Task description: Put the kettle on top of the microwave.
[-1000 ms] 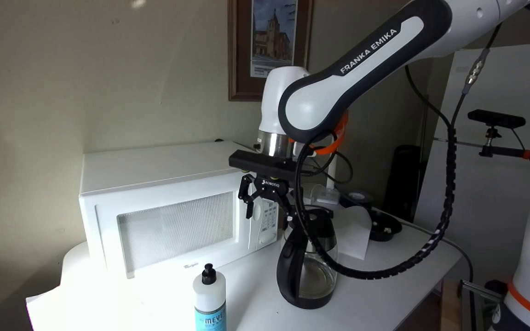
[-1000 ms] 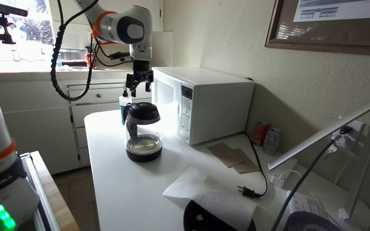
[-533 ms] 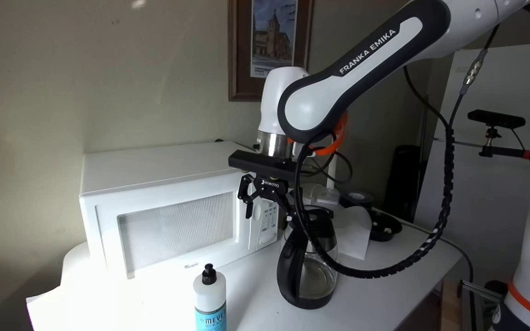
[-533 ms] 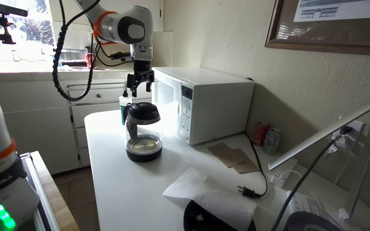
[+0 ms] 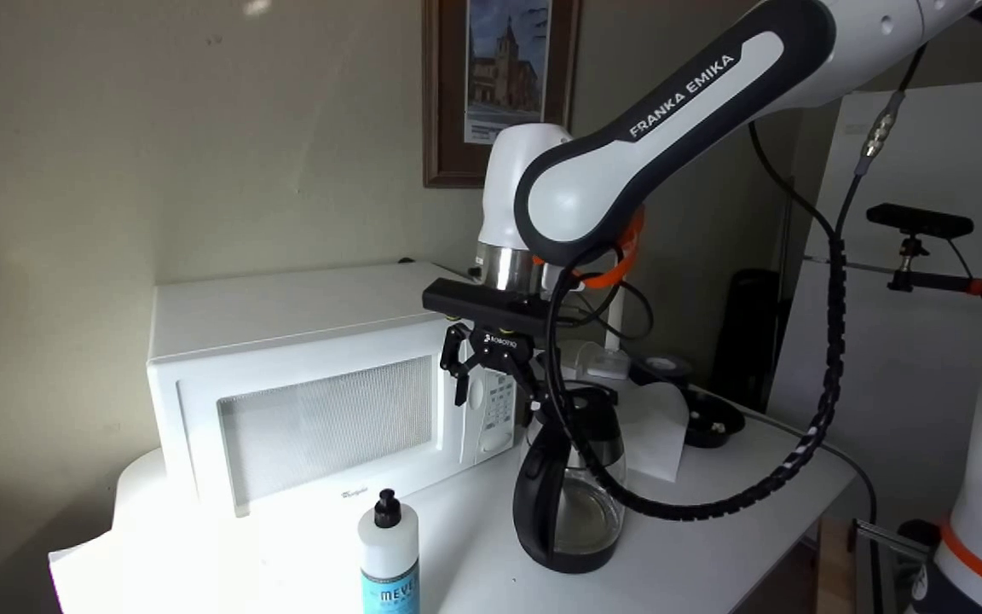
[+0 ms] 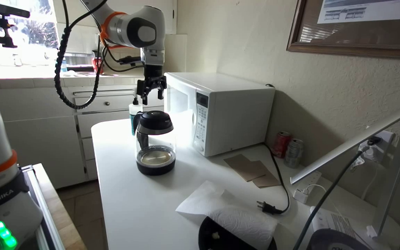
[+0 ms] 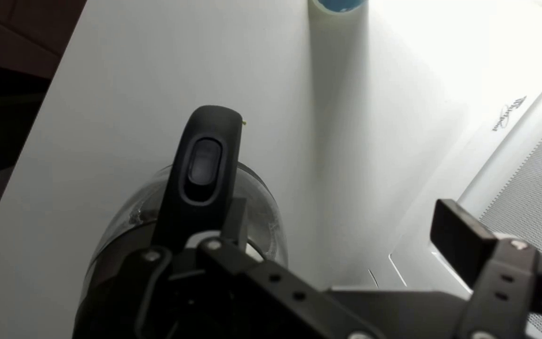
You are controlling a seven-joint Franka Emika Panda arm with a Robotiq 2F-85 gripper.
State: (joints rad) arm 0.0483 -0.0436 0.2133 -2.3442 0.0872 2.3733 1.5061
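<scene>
The kettle [image 5: 535,503] stands upright on the white table, with a clear glass body, black lid, black base and black handle. In an exterior view [image 6: 156,121] its lid and metal inner base show. The white microwave [image 5: 320,426] stands beside it, also seen in an exterior view [image 6: 238,121]. My gripper [image 5: 499,399] is open and empty, above the kettle's lid level and in front of the microwave's panel side. In the wrist view my gripper [image 7: 346,230] has its left finger over the kettle's handle [image 7: 205,174] and its right finger over the microwave front [image 7: 530,188].
A white bottle with a black cap [image 5: 389,546] stands in front of the microwave. A paper towel roll [image 6: 245,222] lies on a black pan [image 6: 208,239]. A power plug [image 6: 269,208], cardboard pieces [image 6: 245,166], cans [image 6: 281,144] and a lamp [image 6: 356,142] are also there.
The hanging arm cable sways slightly. The gripper, kettle and microwave stay where they were.
</scene>
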